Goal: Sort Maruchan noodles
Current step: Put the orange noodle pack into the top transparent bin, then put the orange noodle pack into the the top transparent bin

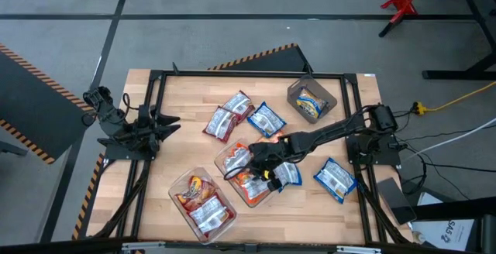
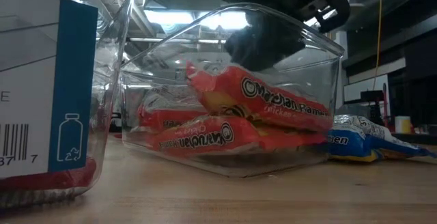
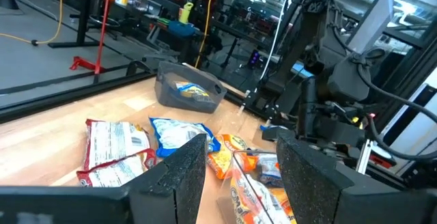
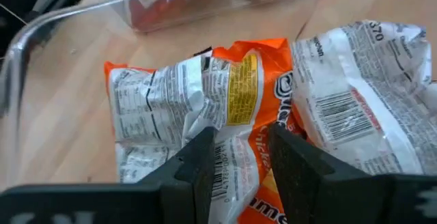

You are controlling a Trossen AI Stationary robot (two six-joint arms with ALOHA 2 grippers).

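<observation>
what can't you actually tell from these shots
- High view: the right gripper covers part of the middle clear tub, so the packets under it cannot be counted.
- Low view: the near tub is cut off by the left edge; its contents are hidden behind a label.
- Right wrist view: the orange packet runs behind the fingers; whether they touch it is unclear.
- Left wrist view: the grey tub hides most of its packet.

Right end effector (image 1: pixel 260 163) fingertips hidden over clear tub (image 1: pixel 232 155) of orange packets (image 4: pixel 205 108)
</observation>
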